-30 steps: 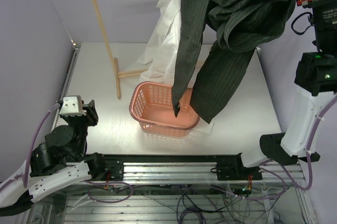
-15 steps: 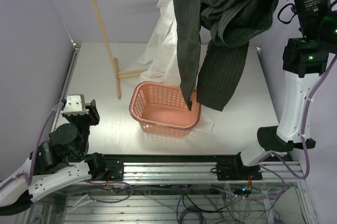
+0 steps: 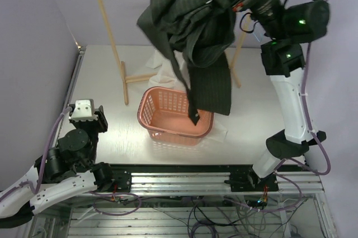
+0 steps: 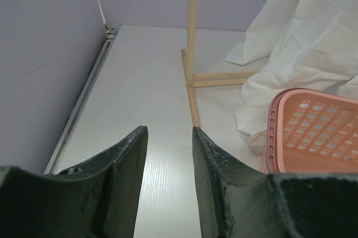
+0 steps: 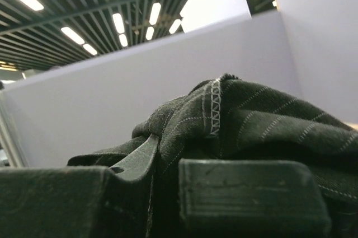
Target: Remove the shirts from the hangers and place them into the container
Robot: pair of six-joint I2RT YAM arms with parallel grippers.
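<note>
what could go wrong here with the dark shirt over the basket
The dark shirt, bunched in the right hand, hangs wider than the basket: dropped now, part may drape over the rim. Its dangling sleeve could also drag the basket if the arm swings.

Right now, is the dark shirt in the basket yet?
No, the dark shirt hangs bunched from the right gripper above the basket, only a sleeve end dangling over it.

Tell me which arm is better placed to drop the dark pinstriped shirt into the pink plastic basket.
Right. The right gripper is shut on the dark pinstriped shirt above the pink plastic basket; the left gripper is empty.
</note>
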